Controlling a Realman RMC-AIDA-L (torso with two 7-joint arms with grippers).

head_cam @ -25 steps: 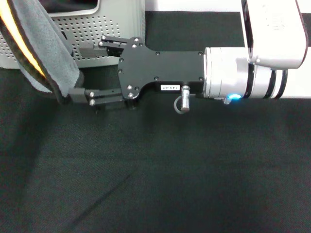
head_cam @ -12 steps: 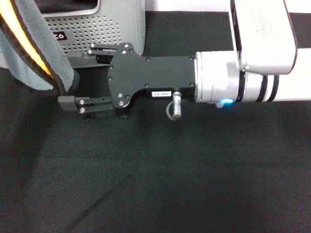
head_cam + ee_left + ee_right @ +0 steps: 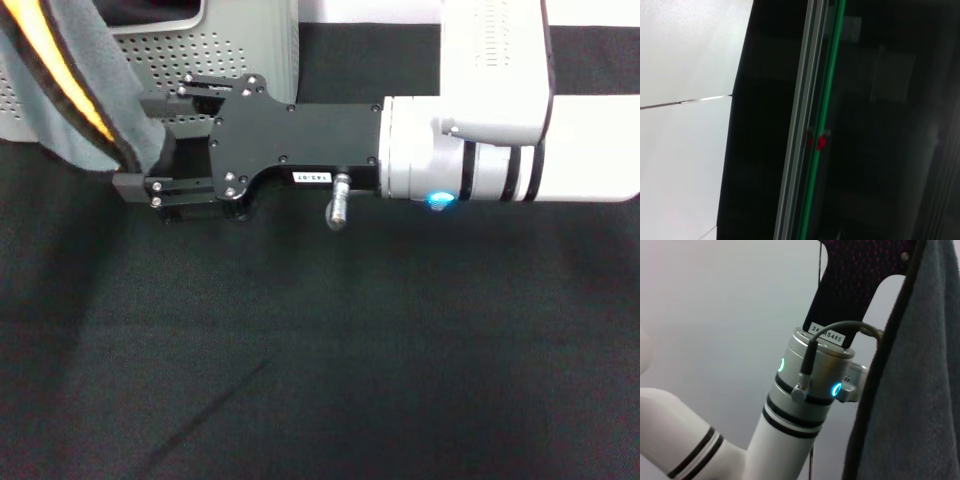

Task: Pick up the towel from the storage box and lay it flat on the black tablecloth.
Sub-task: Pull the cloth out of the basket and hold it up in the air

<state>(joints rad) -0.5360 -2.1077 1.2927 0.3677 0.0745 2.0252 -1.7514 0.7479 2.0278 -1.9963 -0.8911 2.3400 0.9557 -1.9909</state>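
Observation:
The towel (image 3: 75,90) hangs in the air at the far left of the head view, grey side out, with a yellow stripe and black trim along its fold. It also shows in the right wrist view as the towel (image 3: 905,390) beside my raised left gripper (image 3: 860,275), which holds it from above; the grip point is out of frame. My right gripper (image 3: 148,145) reaches in from the right, open, one finger on each side of the towel's lower edge. The storage box (image 3: 240,50) stands just behind it. The black tablecloth (image 3: 320,350) lies below.
The white right arm (image 3: 500,150) spans the upper right of the head view. A white surface strip (image 3: 370,10) shows beyond the cloth's far edge. The left wrist view shows only a pale wall (image 3: 685,125) and a green-edged frame (image 3: 822,120).
My right arm has moved left, toward the hanging towel. Its open fingers now straddle the towel's lower edge rather than standing just short of it.

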